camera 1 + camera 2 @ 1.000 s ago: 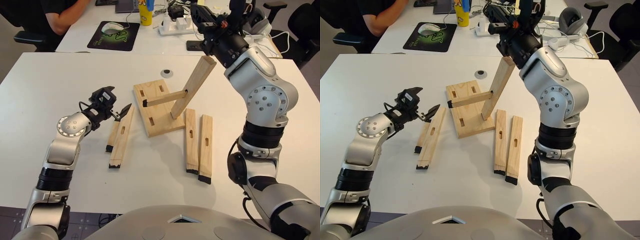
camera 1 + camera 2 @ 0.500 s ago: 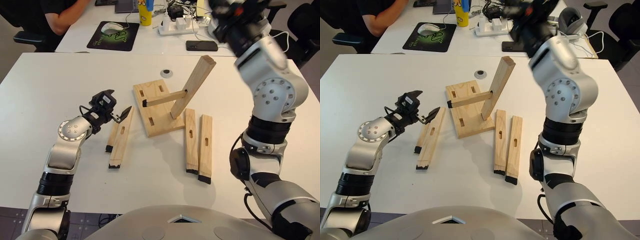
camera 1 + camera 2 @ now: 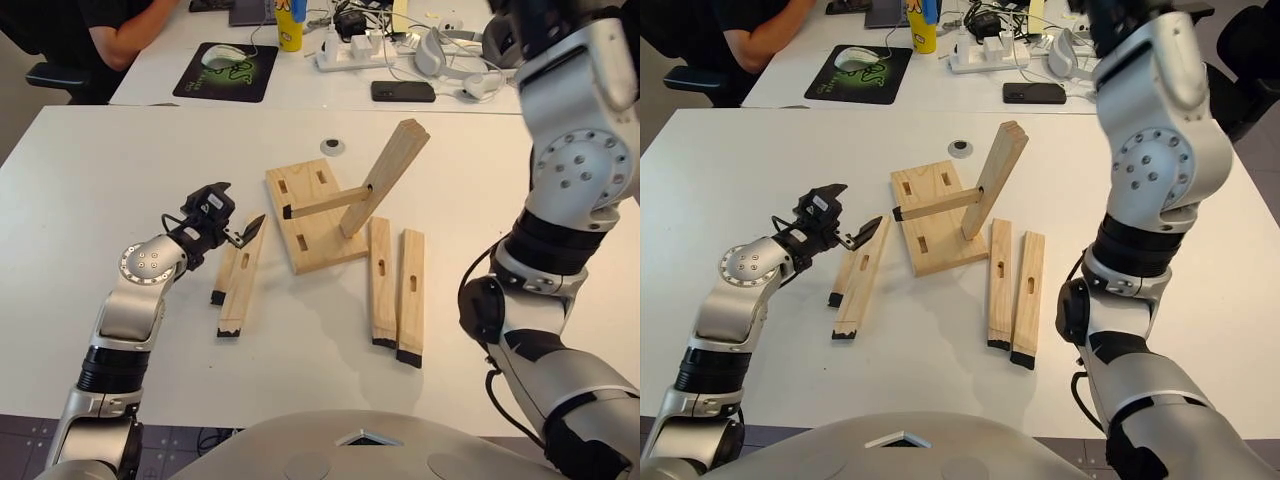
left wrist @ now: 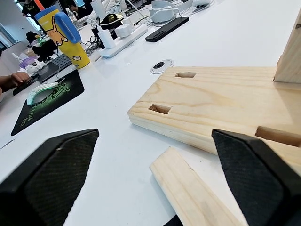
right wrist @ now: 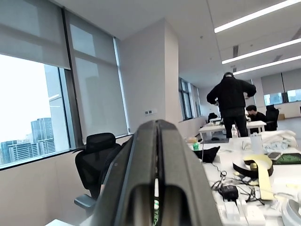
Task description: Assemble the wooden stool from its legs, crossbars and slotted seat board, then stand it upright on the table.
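Note:
The slotted seat board (image 3: 312, 222) lies flat mid-table. One leg (image 3: 385, 178) stands tilted in a slot of it, with a crossbar (image 3: 325, 201) sticking out of its side over the board. Two more legs (image 3: 382, 281) (image 3: 410, 296) lie side by side to the right of the board. To its left lie a leg (image 3: 243, 272) and a shorter crossbar (image 3: 224, 274). My left gripper (image 3: 236, 214) is open just above the far end of that left leg, whose end (image 4: 188, 195) shows between the black fingertips (image 4: 51, 174). My right gripper (image 5: 157, 179) is shut on nothing, raised high above the table.
A round cable grommet (image 3: 334, 147) sits in the table behind the board. The desk beyond holds a mouse pad (image 3: 226, 70), a phone (image 3: 403, 91) and a power strip (image 3: 352, 50). Bare table lies left of and in front of the parts.
My right gripper has moved away from the tilted leg and swung up and away to the right. The leg stays leaning in the board. The left gripper has barely shifted.

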Tool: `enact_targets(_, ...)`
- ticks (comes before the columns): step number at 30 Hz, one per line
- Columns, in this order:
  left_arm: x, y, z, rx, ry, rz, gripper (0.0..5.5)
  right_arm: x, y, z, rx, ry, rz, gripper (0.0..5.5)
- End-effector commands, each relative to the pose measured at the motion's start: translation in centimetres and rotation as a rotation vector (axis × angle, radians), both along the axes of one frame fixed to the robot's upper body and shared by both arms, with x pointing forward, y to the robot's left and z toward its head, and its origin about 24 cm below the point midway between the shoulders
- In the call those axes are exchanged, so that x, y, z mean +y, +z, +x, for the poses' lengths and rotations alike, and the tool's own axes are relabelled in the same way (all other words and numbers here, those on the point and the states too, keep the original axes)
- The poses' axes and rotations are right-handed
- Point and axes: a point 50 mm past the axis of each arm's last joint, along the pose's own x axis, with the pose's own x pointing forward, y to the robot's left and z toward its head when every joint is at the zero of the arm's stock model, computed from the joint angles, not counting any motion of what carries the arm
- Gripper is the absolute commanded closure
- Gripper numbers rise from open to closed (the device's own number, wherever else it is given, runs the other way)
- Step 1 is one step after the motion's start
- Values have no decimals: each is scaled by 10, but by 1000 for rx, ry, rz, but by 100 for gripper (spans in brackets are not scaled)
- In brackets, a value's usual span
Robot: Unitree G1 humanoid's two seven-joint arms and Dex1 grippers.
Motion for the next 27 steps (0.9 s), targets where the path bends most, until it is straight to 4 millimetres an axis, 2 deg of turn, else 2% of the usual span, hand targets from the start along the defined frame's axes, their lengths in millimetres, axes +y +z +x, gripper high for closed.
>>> enact_targets(1,3,1,-3,1,15,15,104,11,-19,-4,83,56,-58,546)
enact_targets(3,3,3,-2,0,6,17,104,21,-70,0,323,62,-171,546)
enact_targets(4,2,3,-2,-1,4,17,104,23,-88,0,402,57,-203,546)
enact_targets(5,0,4,0,0,-15,18,104,27,-115,-5,526,77,-276,546)
enact_targets(7,-2,5,2,2,-33,22,104,32,-139,-12,633,93,-326,546)
enact_targets(10,-2,5,5,8,-53,29,104,31,-126,-12,562,52,-281,546)
enact_targets(11,-1,5,5,11,-54,31,104,26,-103,-8,452,19,-210,546)
enact_targets(14,-1,2,4,18,-49,30,104,14,-58,-6,231,-31,-83,546)
enact_targets(18,-3,-2,-1,27,-39,16,104,2,-39,-4,150,-50,-33,546)
enact_targets(20,-3,-4,-4,31,-28,13,104,-6,-40,1,167,-78,-18,546)
enact_targets(23,-1,-5,-7,32,-13,12,104,-30,-59,11,258,-193,-86,546)
enact_targets(27,3,-4,-11,29,10,13,104,-88,-106,7,459,-397,-290,546)
